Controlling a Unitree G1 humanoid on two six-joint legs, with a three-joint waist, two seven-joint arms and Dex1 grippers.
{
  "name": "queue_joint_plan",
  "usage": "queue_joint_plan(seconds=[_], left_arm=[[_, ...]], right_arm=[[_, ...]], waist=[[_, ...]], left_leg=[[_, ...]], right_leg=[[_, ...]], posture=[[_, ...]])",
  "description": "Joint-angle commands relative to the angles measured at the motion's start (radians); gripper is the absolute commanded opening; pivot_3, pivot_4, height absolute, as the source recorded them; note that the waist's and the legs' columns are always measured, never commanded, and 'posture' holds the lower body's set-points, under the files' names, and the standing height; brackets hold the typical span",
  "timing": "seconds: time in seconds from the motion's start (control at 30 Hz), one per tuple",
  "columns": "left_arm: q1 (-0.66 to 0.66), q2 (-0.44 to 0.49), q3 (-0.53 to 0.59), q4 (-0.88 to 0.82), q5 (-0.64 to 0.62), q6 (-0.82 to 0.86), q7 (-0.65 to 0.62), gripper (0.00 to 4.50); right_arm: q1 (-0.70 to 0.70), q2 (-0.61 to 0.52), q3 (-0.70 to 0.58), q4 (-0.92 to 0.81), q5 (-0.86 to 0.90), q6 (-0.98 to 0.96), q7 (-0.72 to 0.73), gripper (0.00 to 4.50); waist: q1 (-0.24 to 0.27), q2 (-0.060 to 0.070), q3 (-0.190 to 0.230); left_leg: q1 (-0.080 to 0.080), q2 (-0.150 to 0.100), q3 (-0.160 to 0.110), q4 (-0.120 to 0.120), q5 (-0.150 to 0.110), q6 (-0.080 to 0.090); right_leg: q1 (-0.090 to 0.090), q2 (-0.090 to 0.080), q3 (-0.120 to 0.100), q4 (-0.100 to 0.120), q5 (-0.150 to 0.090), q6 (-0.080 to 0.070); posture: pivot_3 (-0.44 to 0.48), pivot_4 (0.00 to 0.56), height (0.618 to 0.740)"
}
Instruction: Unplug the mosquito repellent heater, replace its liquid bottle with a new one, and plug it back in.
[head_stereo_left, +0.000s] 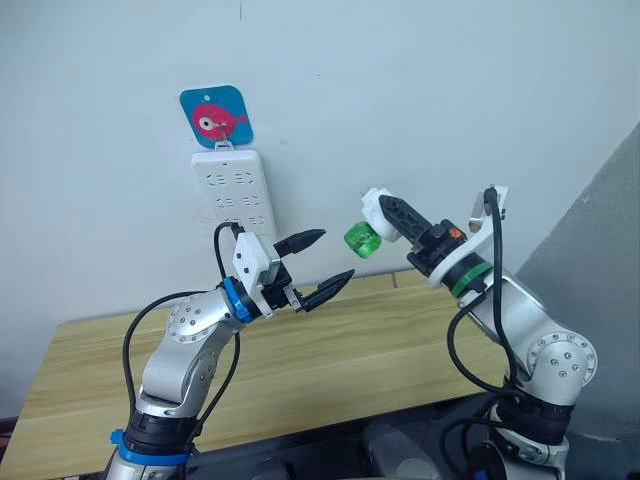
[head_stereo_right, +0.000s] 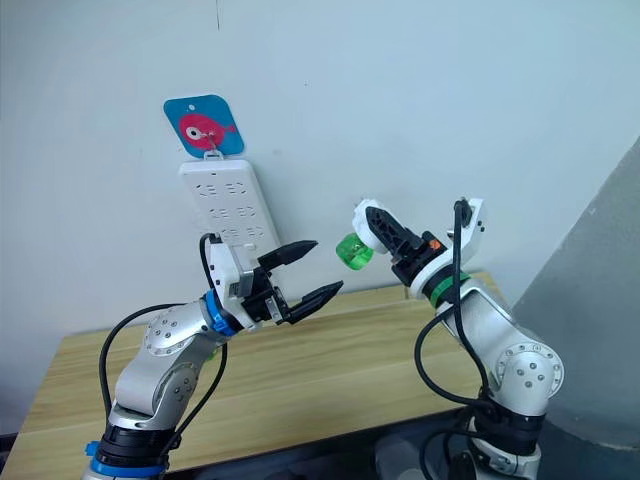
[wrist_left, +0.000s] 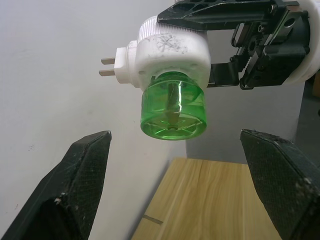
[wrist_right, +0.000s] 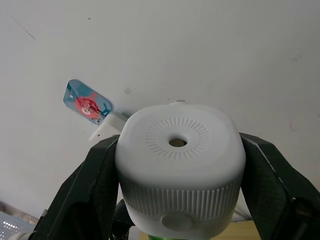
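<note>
My right gripper (head_stereo_left: 384, 212) is shut on the white mosquito repellent heater (head_stereo_left: 374, 207), held in the air in front of the wall, away from the power strip. Its round vent (wrist_right: 176, 142) faces the right wrist camera, with a black finger (wrist_right: 95, 185) pressed on each side. A green liquid bottle (head_stereo_left: 361, 240) is still attached under the heater (wrist_left: 172, 52), and the two metal prongs (wrist_left: 107, 66) are bare. To the left and slightly lower, my left gripper (head_stereo_left: 336, 254) stands open, its fingertips (wrist_left: 85, 170) pointing at the bottle (wrist_left: 173, 110) and apart from it.
A long white power strip (head_stereo_left: 232, 195) hangs on the wall from a blue hook plate (head_stereo_left: 216, 115) with a pink fish. Below both arms runs a wooden table (head_stereo_left: 380, 340). A grey panel (head_stereo_left: 610, 230) stands at the right.
</note>
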Motion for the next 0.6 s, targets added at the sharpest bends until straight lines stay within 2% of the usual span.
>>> queue_joint_plan(seconds=[0.03, 0.27, 0.6], left_arm=[[-0.036, -0.024, -0.019, 0.023, 0.024, -0.048, 0.003, 4.31], [-0.069, -0.083, -0.067, 0.089, 0.072, -0.109, 0.007, 4.31], [-0.058, -0.096, -0.056, 0.087, 0.069, -0.116, 0.029, 4.31]], right_arm=[[0.017, 0.006, 0.034, -0.018, 0.074, -0.069, -0.031, 2.99], [0.062, -0.012, 0.103, -0.023, 0.133, -0.144, -0.066, 2.99], [0.067, -0.051, 0.162, -0.024, 0.156, -0.221, -0.088, 2.99]], waist=[[0.0, 0.0, -0.003], [-0.002, 0.002, -0.015], [-0.007, 0.003, -0.018]], left_leg=[[0.0, 0.0, 0.0, 0.0, 0.0, 0.0], [0.0, 0.0, 0.0, 0.0, 0.0, 0.0], [0.001, 0.0, 0.0, 0.0, 0.0, 0.0]], right_leg=[[0.0, 0.0, 0.0, 0.0, 0.0, 0.0], [0.001, 0.0, 0.0, -0.001, 0.0, 0.0], [0.001, 0.001, 0.0, 0.0, 0.0, 0.0]], posture=[[-0.255, 0.015, 0.74], [-0.258, 0.016, 0.74], [-0.257, 0.017, 0.74]])
